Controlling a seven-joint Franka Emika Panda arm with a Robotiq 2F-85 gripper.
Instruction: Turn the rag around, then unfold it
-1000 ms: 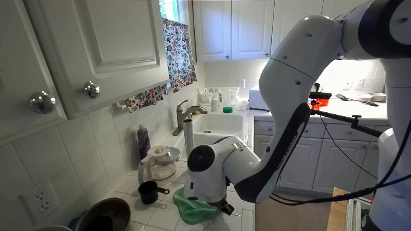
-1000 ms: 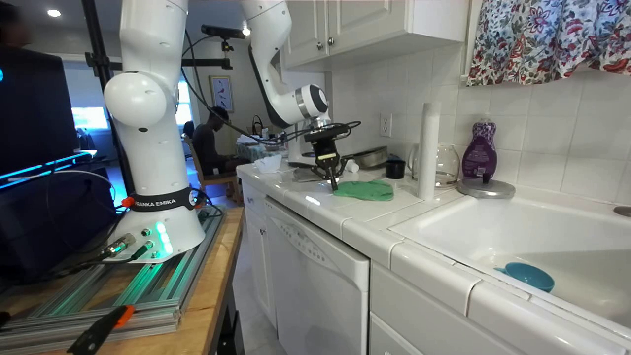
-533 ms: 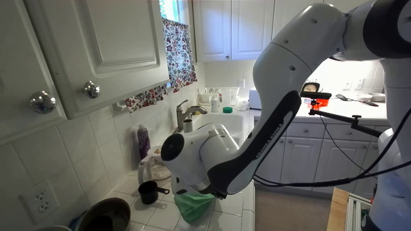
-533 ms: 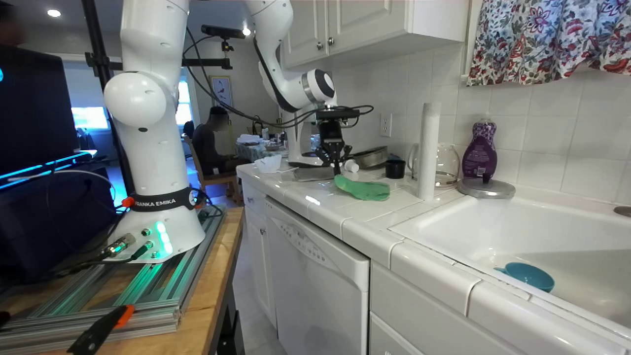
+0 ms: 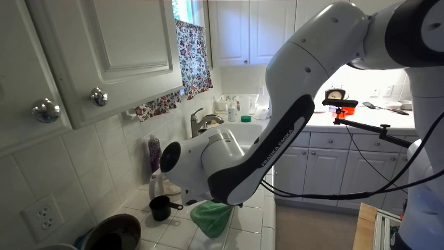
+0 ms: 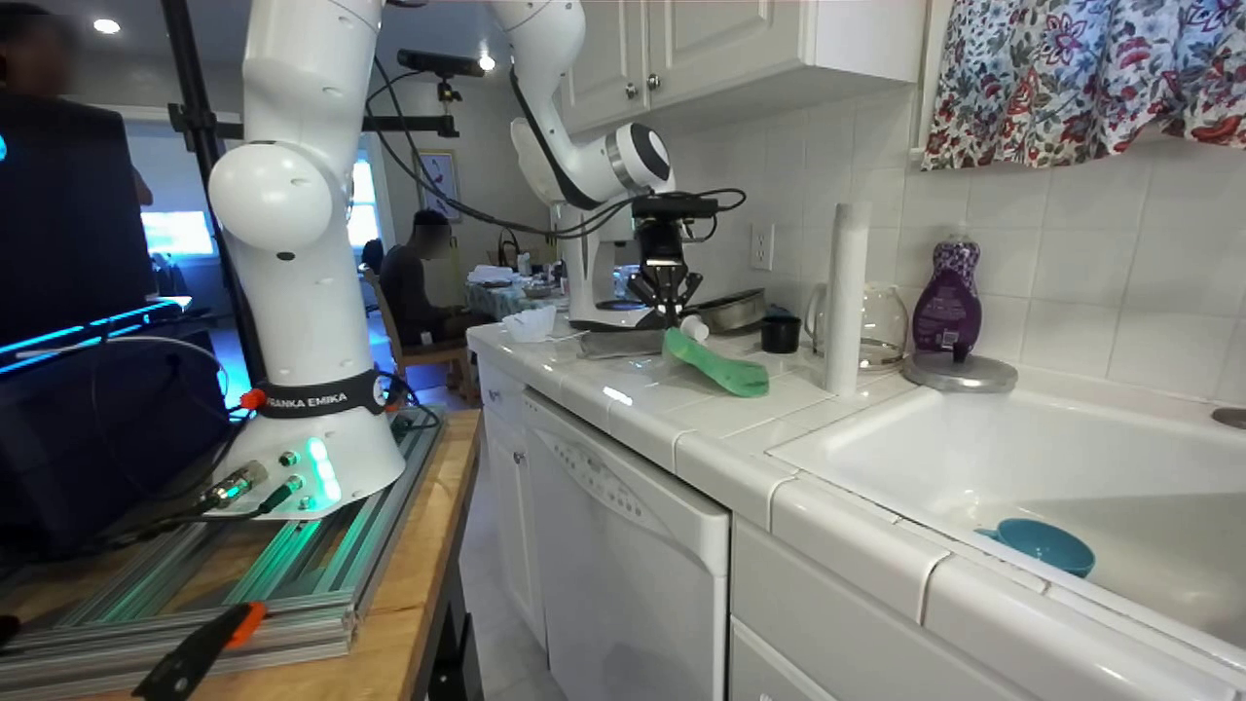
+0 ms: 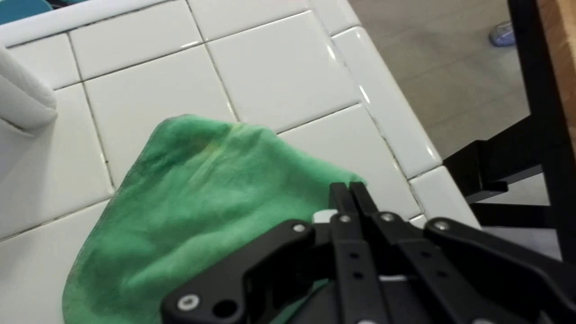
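A green rag (image 5: 211, 219) lies crumpled on the white tiled counter (image 5: 175, 231). My gripper (image 6: 674, 324) is shut on one edge of the rag and holds it raised. In an exterior view the rag (image 6: 725, 370) slopes from the fingertips down to the counter, its far end resting on the tiles. In the wrist view the rag (image 7: 189, 211) spreads to the left of the gripper (image 7: 349, 183), with a pinched corner at the nearly touching fingertips. In an exterior view the arm hides most of the gripper and the rag's raised end.
A black cup (image 5: 160, 208) and a dark pan (image 5: 116, 225) stand by the wall. A white roll (image 6: 847, 302), a pot lid (image 6: 959, 375) and a purple bottle (image 6: 949, 297) stand near the sink (image 6: 793, 453). The counter's front edge (image 7: 382, 112) is beside the gripper.
My gripper has risen from the counter. The rag's held edge has lifted with it, while its other end stays on the tiles.
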